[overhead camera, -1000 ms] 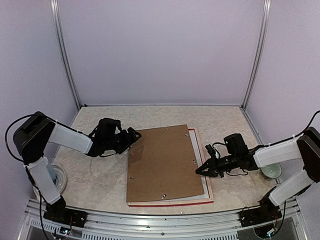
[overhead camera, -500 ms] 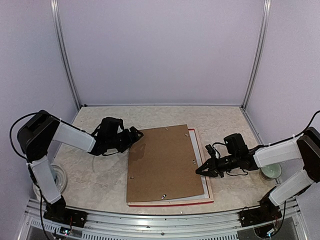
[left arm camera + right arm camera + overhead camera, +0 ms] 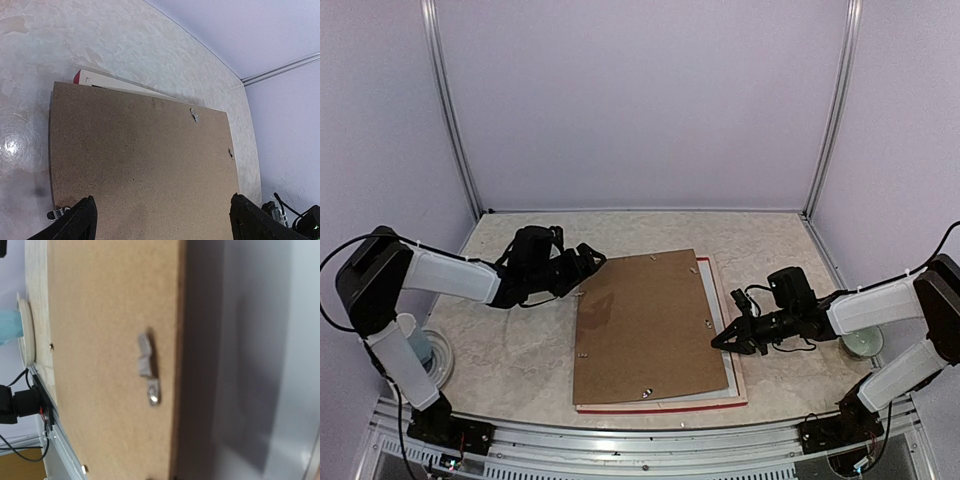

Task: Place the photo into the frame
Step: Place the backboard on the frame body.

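A brown backing board (image 3: 650, 325) lies flat over the frame (image 3: 660, 408), whose red edge shows along the near and right sides. The photo is hidden. My left gripper (image 3: 590, 258) hovers open at the board's far left corner. In the left wrist view its fingertips (image 3: 82, 220) stand wide apart above the board (image 3: 140, 165), and the frame's red corner (image 3: 77, 76) peeks out beyond it. My right gripper (image 3: 720, 342) is shut, with its tip at the board's right edge. The right wrist view shows the board (image 3: 100, 340) with a metal clip (image 3: 147, 365) near its edge.
Small metal clips (image 3: 194, 115) sit along the board's edges. A white dish with a pale blue cup (image 3: 425, 350) stands near the left arm's base. A white bowl (image 3: 860, 345) sits beside the right arm. Purple walls close the table in on three sides.
My left arm has swung outward, and its open gripper has lifted slightly away toward the board's far left corner. The right arm and the board have not moved.
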You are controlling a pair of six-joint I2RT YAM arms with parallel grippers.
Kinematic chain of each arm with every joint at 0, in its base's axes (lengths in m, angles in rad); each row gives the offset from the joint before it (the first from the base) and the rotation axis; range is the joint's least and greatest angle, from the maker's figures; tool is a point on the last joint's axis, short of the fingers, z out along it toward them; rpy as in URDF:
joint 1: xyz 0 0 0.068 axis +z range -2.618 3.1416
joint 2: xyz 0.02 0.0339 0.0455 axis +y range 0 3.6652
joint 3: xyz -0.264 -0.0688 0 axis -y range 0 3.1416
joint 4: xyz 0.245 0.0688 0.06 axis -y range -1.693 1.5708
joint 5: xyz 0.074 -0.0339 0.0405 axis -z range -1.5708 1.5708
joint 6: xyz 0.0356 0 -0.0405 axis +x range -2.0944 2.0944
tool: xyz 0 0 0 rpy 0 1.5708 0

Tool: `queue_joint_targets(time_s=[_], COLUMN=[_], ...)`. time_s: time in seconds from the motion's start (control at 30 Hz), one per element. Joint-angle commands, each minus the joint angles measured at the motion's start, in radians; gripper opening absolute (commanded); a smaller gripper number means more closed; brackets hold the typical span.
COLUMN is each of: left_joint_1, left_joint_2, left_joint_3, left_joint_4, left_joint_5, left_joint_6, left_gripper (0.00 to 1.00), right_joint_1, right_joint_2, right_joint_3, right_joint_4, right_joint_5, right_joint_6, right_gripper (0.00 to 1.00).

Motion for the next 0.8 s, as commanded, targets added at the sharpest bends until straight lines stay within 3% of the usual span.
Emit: queue_joint_targets(time_s=[0.0, 0.2, 0.5, 0.77], left_joint_1=[-0.009, -0.005, 0.0, -0.009], left_joint_2=[-0.003, 0.035, 0.126, 0.098], left_joint_3=[-0.032, -0.015, 0.035, 0.013], left_joint_4=[-0.054, -0.071, -0.045, -0.043], left_joint_5=[-0.023, -0.129, -0.083, -0.076], left_joint_6=[0.024, 0.066, 0.096, 0.089], left_gripper=[0.91, 0.91, 0.91, 0.91], right_joint_1=[-0.018, -0.017, -0.018, -0.019], right_joint_2=[-0.004, -0.008, -0.028, -0.013], right_joint_3=[-0.014, -0.015, -0.02, -0.014], right_joint_4=[-0.047, -0.051, -0.061, -0.06], right_joint_5=[0.092, 0.091, 0.094, 0.091], right_joint_6=[-0.018, -0.021, -0.02, -0.021], right_gripper=[0.0, 0.0, 0.0, 0.0])
